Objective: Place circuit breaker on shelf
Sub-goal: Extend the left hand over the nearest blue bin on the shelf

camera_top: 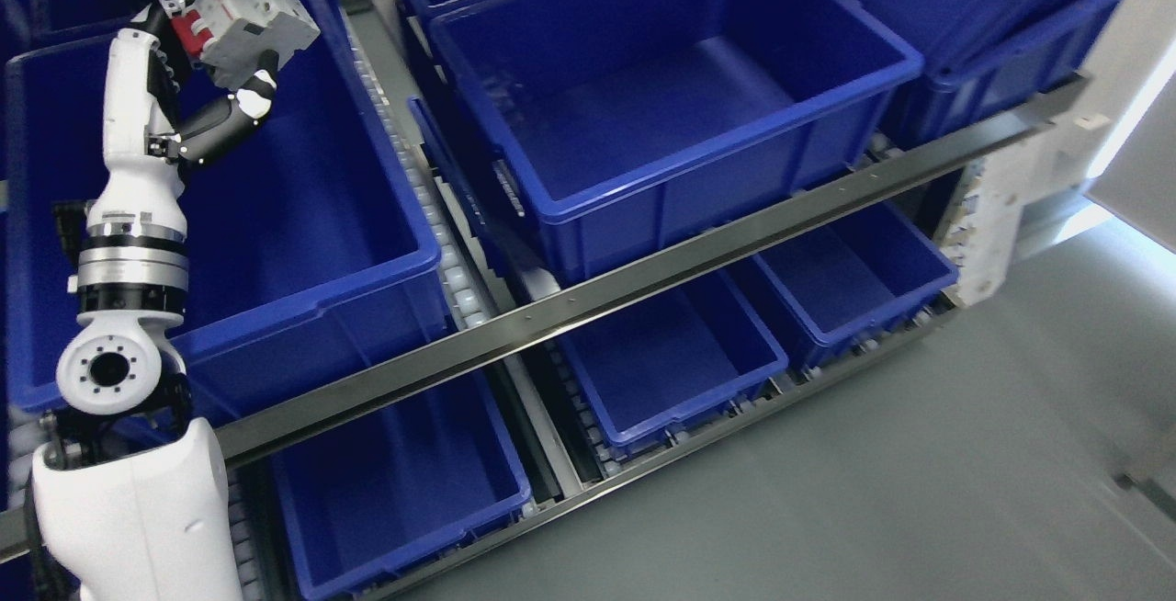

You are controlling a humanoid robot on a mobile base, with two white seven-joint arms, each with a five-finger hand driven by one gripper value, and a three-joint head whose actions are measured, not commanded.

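Note:
My left hand (220,59) reaches up from the lower left and is shut on a grey circuit breaker (253,24) with a red switch. It holds the breaker in the air over the far end of the big blue bin (303,215) at the left of the upper shelf. The bin looks empty where its floor shows. My right arm is out of sight.
A second big blue bin (680,105) stands to the right on the same shelf, behind a metal front rail (643,279). Roller tracks (432,215) run between the bins. Smaller blue bins (671,362) sit on the lower shelf. Grey floor (919,472) lies at the lower right.

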